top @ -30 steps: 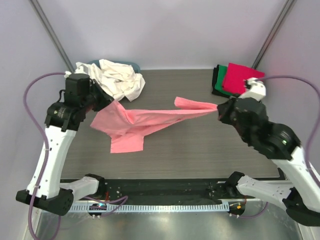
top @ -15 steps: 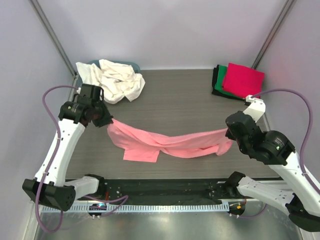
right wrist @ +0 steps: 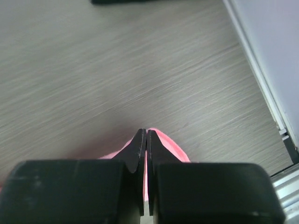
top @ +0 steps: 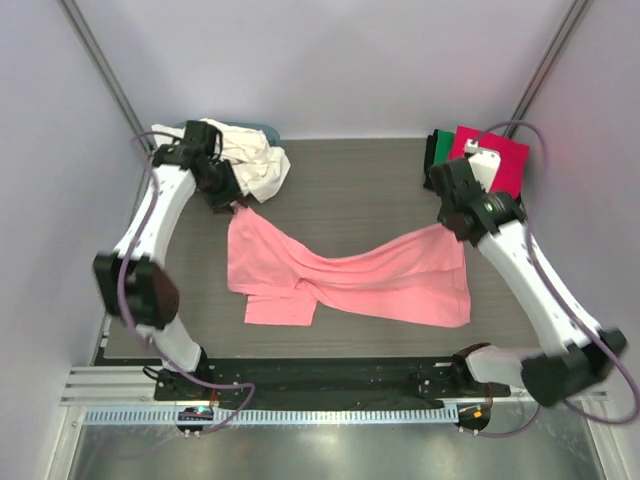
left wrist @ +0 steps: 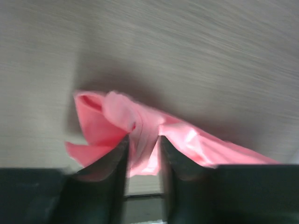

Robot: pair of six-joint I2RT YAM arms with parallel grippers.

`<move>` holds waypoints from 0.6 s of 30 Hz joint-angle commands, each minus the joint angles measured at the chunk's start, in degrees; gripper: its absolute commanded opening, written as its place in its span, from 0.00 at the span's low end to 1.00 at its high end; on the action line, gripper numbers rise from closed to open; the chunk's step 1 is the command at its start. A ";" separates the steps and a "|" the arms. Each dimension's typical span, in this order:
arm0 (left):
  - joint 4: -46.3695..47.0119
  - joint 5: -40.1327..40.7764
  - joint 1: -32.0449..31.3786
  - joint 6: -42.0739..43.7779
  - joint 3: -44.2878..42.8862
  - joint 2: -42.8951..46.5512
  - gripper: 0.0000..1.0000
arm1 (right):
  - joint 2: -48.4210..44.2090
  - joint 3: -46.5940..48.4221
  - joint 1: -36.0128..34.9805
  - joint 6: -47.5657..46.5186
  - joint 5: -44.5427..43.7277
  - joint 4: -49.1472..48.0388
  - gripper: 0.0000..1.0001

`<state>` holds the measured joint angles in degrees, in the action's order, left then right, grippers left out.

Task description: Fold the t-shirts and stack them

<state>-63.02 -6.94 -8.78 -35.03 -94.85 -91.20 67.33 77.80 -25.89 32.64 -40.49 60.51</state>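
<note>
One corner of the salmon pink t-shirt (top: 350, 282) is pinched, mid-frame. Your right gripper clamps it, your left gripper (top: 231, 203) is letting go of another.

Left arm (top: 160, 205), right arm (top: 535, 275): white links, black joint housings, purple cables (top: 518, 124) looping alongside. Left gripper (left wrist: 143, 140), right gripper (right wrist: 145, 133): matte black tapered jaws on blocky black bodies.

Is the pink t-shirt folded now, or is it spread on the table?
Spread, not folded: the pink t-shirt lies open on the table, creased mid-way; right gripper pinches one far corner, left gripper is letting go of the other.
</note>
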 commanded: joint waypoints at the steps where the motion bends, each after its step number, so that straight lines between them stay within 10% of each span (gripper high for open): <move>1: -1.56 -0.98 1.74 4.34 -4.10 -16.07 0.45 | 13.93 -0.29 12.23 -8.73 18.40 -9.88 0.06; 4: -1.85 1.57 1.48 4.88 -2.99 -15.34 0.63 | 21.68 0.78 12.88 -10.58 23.61 -8.66 0.69; 7: 3.42 6.48 1.57 3.66 8.42 -5.25 0.66 | 17.95 -5.89 12.88 -9.71 24.32 -12.77 0.85; 18: 23.17 7.20 1.48 -7.68 47.02 17.63 0.52 | 6.24 -23.20 12.97 -6.98 28.36 -19.64 0.87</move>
<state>-49.21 -0.01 -7.20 -37.80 -54.30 -72.60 76.64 57.32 -12.95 24.62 -14.66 44.16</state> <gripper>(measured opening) 0.529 0.869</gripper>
